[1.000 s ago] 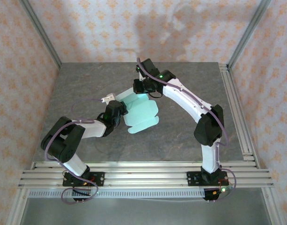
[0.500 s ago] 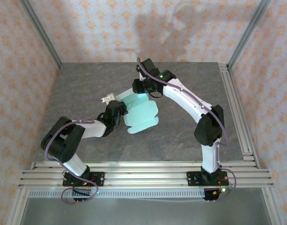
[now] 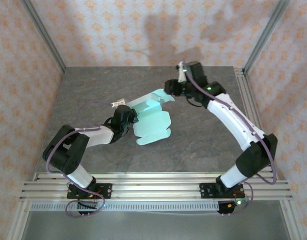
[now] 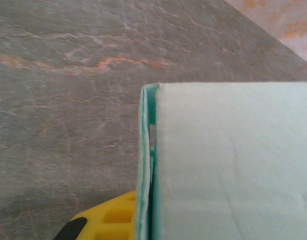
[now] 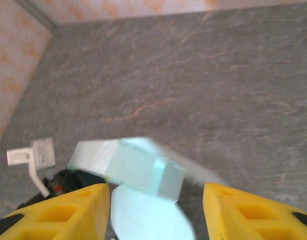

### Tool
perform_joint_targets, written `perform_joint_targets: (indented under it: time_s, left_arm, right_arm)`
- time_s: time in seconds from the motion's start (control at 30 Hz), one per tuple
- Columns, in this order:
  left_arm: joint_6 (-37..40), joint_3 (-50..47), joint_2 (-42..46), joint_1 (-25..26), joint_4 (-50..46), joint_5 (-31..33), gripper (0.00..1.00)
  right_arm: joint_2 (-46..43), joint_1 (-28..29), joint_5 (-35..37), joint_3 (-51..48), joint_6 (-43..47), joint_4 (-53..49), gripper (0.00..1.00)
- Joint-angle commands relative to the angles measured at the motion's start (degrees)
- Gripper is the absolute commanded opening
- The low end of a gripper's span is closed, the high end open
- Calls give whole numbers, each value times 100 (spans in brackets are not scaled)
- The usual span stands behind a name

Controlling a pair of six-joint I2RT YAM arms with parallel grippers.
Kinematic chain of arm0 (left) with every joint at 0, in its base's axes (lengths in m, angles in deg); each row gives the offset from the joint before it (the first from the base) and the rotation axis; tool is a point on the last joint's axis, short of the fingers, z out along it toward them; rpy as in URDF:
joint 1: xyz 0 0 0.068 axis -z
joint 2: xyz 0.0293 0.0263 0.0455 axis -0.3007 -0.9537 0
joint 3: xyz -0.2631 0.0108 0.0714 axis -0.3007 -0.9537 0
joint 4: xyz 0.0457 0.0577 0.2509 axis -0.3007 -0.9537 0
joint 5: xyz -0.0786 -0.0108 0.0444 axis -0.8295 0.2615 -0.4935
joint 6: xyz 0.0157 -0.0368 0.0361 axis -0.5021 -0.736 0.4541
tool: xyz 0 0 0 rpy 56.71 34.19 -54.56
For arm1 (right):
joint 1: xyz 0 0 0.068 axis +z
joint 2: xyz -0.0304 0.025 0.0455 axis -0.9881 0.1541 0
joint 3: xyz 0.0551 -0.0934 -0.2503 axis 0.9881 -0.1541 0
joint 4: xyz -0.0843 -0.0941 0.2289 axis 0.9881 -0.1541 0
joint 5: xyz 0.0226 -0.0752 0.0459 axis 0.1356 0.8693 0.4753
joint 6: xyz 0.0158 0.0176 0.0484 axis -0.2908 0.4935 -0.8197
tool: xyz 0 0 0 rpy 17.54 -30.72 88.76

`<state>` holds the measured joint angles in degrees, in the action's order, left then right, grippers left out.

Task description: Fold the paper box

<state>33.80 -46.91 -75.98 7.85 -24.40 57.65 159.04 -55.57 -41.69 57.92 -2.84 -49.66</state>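
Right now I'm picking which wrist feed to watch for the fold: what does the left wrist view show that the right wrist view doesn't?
Left wrist view: a close look at the paper box's layered card edge, with one yellow finger of the left end effector against it. Right wrist view: the right end effector open, the box's raised folded panel, a white bracket and the wall. Both: the mint card and the grey table.

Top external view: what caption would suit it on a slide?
Left gripper pinches a half-folded mint-green paper box on the grey table; the right gripper hovers open by its far flap.
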Motion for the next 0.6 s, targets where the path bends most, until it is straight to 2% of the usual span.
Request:
perform_joint_targets:
  time_s: [0.0,0.2,0.4,0.57]
  left_arm:
    - [327,254,253,-67,-443,-600,0]
    - [432,550,408,-86,-865,-1421,0]
    - [268,668,600,-82,-1210,-1456,0]
    - [263,756,669,-87,-1320,-1513,0]
  right_arm:
    - [-91,-663,-1158,-422,-76,441,52]
    - [203,-1254,-2166,-553,524,214,50]
    - [240,-1219,-2829,-647,1026,171,49]
    - [133,-935,-2909,-750,1461,142,47]
